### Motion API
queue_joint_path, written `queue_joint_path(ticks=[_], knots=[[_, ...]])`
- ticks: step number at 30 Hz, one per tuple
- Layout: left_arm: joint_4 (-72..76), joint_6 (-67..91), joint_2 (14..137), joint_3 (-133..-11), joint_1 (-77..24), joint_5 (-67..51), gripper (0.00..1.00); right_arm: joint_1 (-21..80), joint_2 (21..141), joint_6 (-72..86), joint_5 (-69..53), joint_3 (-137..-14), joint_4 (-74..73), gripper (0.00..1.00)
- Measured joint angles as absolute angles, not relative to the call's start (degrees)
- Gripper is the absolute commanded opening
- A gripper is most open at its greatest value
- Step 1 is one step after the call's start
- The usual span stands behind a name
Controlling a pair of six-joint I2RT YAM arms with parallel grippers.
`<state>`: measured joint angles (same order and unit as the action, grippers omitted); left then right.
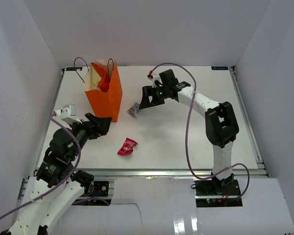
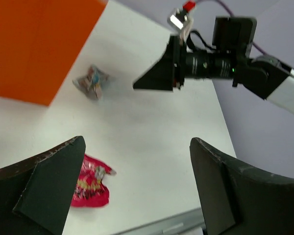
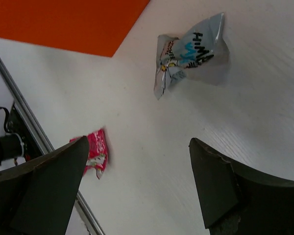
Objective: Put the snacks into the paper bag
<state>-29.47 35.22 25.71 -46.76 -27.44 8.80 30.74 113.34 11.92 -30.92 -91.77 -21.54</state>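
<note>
White table (image 1: pixel 186 142), orange paper bag (image 1: pixel 108 98), silver candy (image 1: pixel 133 110), pink candy (image 1: pixel 127 146)

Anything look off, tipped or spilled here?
Nothing really stands out. The paper bag stands upright with a red chip bag showing at its top. A silver snack beside it and a pink snack nearer the arms lie loose on the table.

The left arm (image 1: pixel 54 169) and right arm (image 1: pixel 198 102) are built of white links joined by black housings. A purple cable (image 1: pixel 187 132) is looped along each. Black, wedge-shaped fingers (image 2: pixel 54 191) are fitted to the left pincer (image 2: pixel 137 142) and right pincer (image 3: pixel 139 142).
</note>
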Motion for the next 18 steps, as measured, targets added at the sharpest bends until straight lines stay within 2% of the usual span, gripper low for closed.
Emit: queue_joint_path(ticks=[9, 14, 18], knots=[[-33.2, 50.3, 24.3, -33.5, -27.4, -0.3, 0.98, 34.7, 128.4, 25.3, -25.2, -98.4, -17.4, 0.82], [-33.5, 53.7, 25.2, -30.7, -27.4, -2.9, 0.98, 34.5, 131.6, 29.0, -23.9, -101.7, -15.0, 0.79], [-33.4, 54.9, 26.0, -30.6, -27.4, -3.9, 0.98, 34.7, 133.4, 31.1, -22.7, -103.1, -13.0, 0.67]])
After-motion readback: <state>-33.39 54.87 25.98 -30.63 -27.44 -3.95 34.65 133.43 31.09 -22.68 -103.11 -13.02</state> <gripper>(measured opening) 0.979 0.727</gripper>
